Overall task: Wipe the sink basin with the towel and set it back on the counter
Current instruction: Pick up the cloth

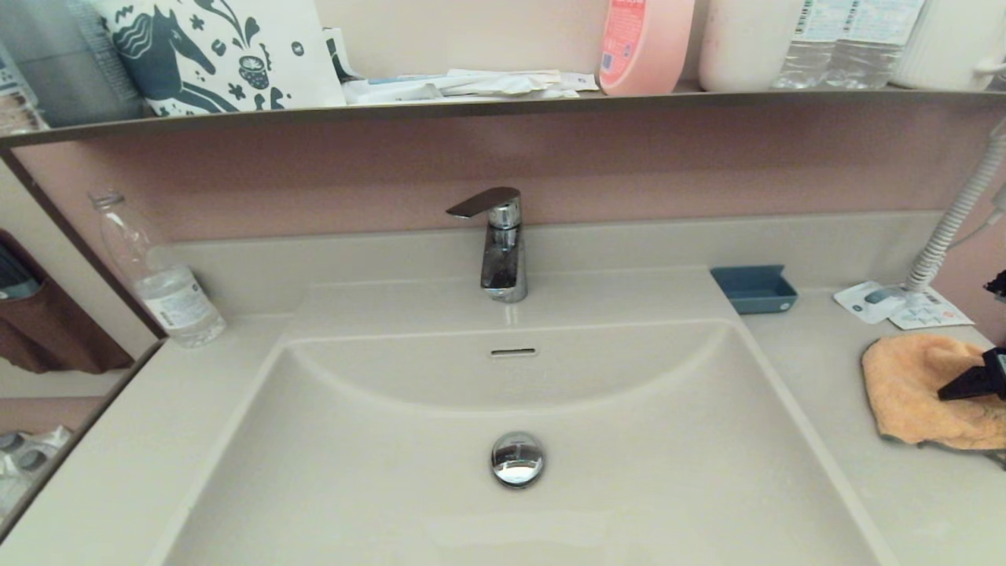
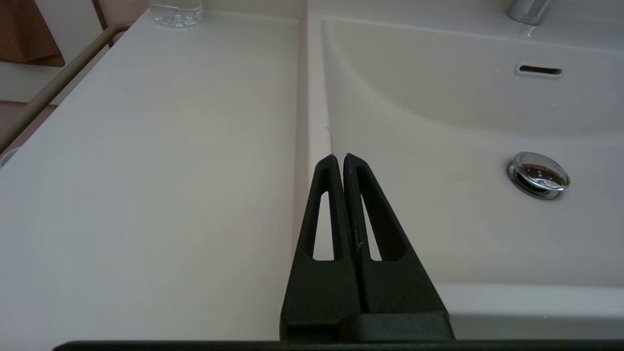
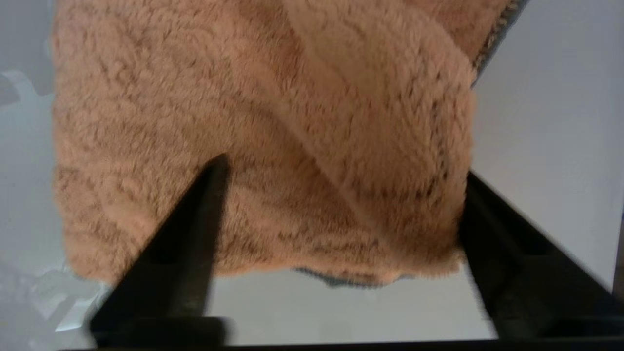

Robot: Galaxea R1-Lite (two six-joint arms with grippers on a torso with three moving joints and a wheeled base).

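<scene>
The orange-peach towel (image 1: 912, 385) lies bunched on the counter (image 1: 904, 495) to the right of the sink basin (image 1: 377, 472). My right gripper (image 3: 341, 168) is open and down over it. One finger (image 3: 195, 219) rests on the pile, and the other (image 3: 492, 229) sits against its folded edge. The head view shows just one black finger (image 1: 971, 381), at the frame's right edge. The basin holds only its chrome drain plug (image 1: 517, 458) and overflow slot (image 1: 513, 352). My left gripper (image 2: 340, 157) is shut and empty above the basin's left rim (image 2: 312, 122). It is out of the head view.
A chrome faucet (image 1: 499, 244) stands behind the basin. A blue tray (image 1: 754, 288), leaflets (image 1: 896, 305) and a white coiled hose (image 1: 951, 228) crowd the back right counter. A clear bottle (image 1: 161, 283) stands at the back left. An upper shelf (image 1: 503, 106) carries bottles and packets.
</scene>
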